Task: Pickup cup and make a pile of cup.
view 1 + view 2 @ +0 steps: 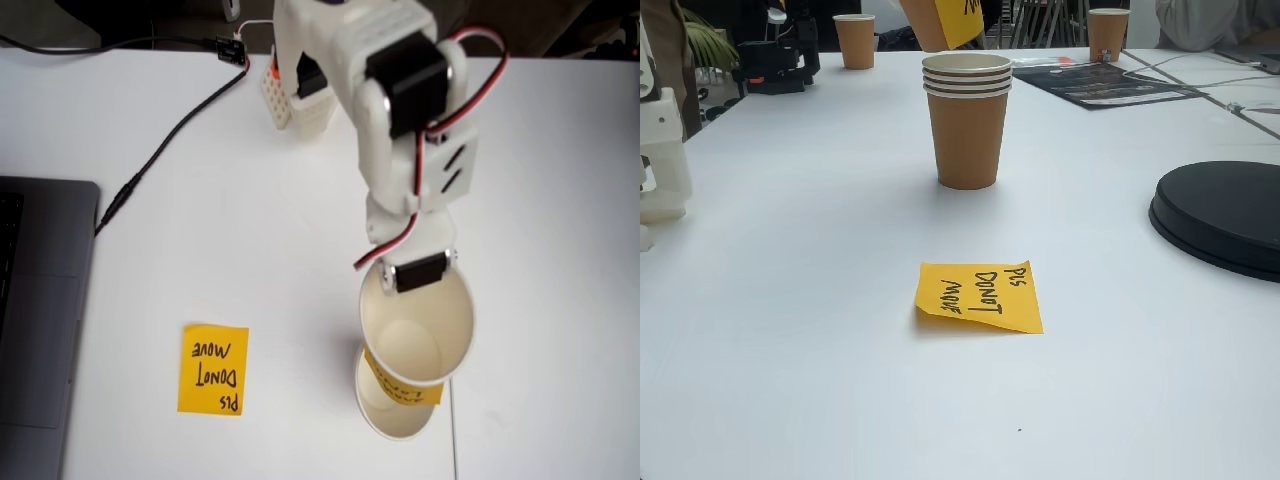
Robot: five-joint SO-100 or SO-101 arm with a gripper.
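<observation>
On the white worktop (250, 250) the arm carries the cup (416, 325), the jaws (418, 272) clamped on its near rim. The pile of cup (967, 120) stands just below it. Stacking is in hand; next, centre, lower, release.
</observation>
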